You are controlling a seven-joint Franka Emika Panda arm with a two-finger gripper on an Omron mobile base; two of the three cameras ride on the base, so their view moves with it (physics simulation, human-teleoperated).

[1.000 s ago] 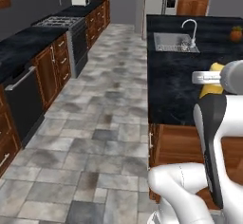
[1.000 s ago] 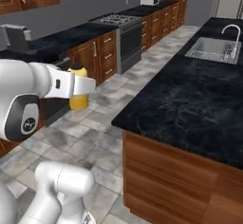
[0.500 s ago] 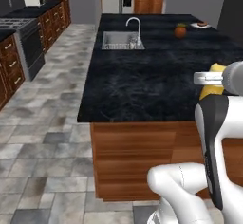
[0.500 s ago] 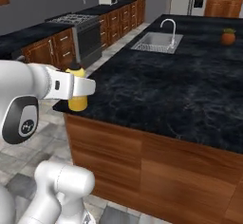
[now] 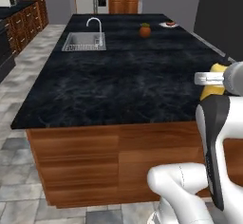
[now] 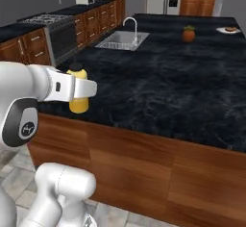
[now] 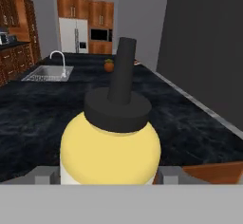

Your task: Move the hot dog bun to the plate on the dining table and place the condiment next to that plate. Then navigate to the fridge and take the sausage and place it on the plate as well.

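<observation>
Condiment bottle [image 5: 212, 86], yellow, sits clamped in my gripper [image 5: 209, 79] at the near right edge of a black island counter [image 5: 123, 76] with a sink [image 5: 84, 41]; from the right, a far plate [image 6: 228, 30]; hand view: bottle's black cap [image 7: 118, 104] upright.

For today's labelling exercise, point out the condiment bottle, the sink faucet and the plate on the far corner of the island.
condiment bottle [image 7: 110, 149], hand view, yellow body.
sink faucet [image 5: 95, 23], left base view, curved spout.
plate [image 6: 228, 30], right base view, white rim.
</observation>
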